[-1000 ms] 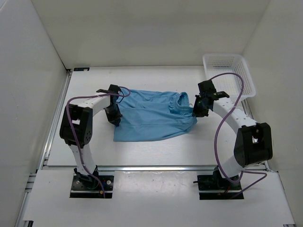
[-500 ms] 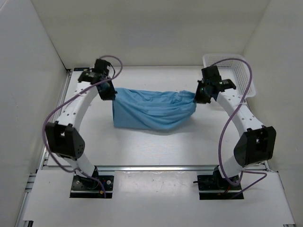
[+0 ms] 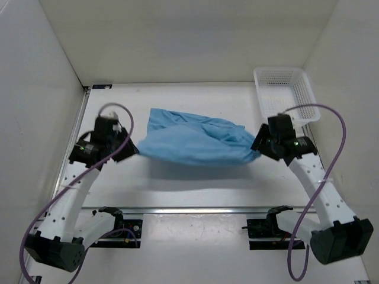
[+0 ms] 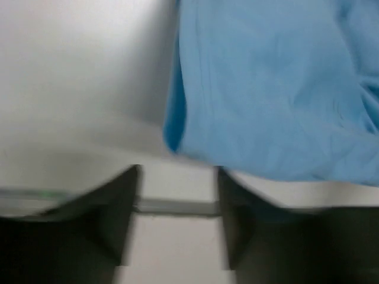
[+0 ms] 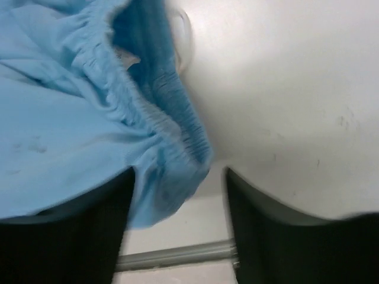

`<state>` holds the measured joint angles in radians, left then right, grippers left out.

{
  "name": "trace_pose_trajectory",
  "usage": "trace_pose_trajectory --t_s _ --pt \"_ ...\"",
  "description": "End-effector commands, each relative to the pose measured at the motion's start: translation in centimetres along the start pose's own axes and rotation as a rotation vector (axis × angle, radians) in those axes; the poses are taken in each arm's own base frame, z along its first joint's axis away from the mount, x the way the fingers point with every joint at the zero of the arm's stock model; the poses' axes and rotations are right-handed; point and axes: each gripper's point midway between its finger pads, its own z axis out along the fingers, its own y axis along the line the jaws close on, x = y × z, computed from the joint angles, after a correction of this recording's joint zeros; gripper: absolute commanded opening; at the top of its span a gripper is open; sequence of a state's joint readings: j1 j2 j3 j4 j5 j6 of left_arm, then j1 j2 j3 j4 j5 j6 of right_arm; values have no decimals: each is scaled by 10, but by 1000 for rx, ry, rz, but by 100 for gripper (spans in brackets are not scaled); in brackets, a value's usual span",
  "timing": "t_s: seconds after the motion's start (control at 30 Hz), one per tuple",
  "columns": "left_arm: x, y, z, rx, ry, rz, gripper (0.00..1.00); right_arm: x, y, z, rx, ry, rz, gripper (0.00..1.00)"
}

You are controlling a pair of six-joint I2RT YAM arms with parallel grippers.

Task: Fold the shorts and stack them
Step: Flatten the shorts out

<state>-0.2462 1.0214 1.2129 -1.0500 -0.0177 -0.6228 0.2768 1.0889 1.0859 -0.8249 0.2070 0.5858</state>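
Well to the left of the basket [image 3: 285, 93], my left gripper [image 3: 131, 151] has its jaws parted. Its wrist view is blurred, but I see bare table [image 3: 195, 183] between them and the leg end of the shorts [image 3: 195, 141] just beyond the tips, so I read it as holding nothing. The shorts stretch crosswise, left of the basket and nearer me, rumpled, with a shadow under the near edge, so I cannot tell whether they rest flat. My right gripper [image 3: 262, 145], just this side of the basket, is also spread, with the gathered waistband [image 5: 157, 121] loose between its jaws. This cloth looks light, limp and prone to bunching; I would pinch waistband and hem corners, not mid-fabric
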Motion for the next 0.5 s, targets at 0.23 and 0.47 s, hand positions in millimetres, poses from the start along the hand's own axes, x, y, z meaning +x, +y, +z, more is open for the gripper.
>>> trace_pose_trajectory --t_s 0.23,0.47 --pt "88 32 39 -49 230 -101 77 69 -55 19 183 77 157 75" --pt "141 29 68 -67 469 -141 68 88 -53 31 176 165 143 83"
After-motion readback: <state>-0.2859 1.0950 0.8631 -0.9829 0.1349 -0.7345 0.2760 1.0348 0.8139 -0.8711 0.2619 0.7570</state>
